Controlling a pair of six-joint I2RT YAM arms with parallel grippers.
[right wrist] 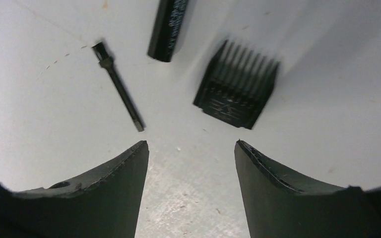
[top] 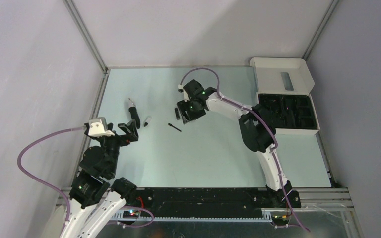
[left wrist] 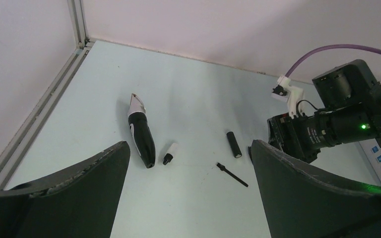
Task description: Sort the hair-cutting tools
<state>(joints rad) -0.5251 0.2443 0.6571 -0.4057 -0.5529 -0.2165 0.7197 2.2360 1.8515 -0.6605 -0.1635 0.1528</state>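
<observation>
The sorting looks barely begun, since every tool that can be seen lies loose on the table (top: 203, 158). Farthest left, the left gripper (top: 129, 130) hangs high above the table with its jaws spread as wide as they go and nothing between them. Just beyond it lies the trimmer body (left wrist: 141, 134), flat on its side with its silver tip pointing away from the arms. Close to its right is a small capped piece (left wrist: 168, 153), black at one end and pale at the other. Further right the thin stick (left wrist: 232, 174) lies at a slant, with a short black cylinder (left wrist: 233, 144) just behind it. Next comes the comb attachment (right wrist: 237, 87), flat on the table with its teeth pointing away. The right gripper (right wrist: 191, 148) hovers just short of it, jaws parted fairly wide and holding nothing. That suggests the comb is the piece about to be picked up. At the far right the white box (top: 297, 131) stands open, well apart from the tools, with its lid (top: 283, 74) folded back. Its black insert (top: 285, 111) is too dark to tell whether any slot is filled. By this reckoning, at least five pieces remain to be placed.
</observation>
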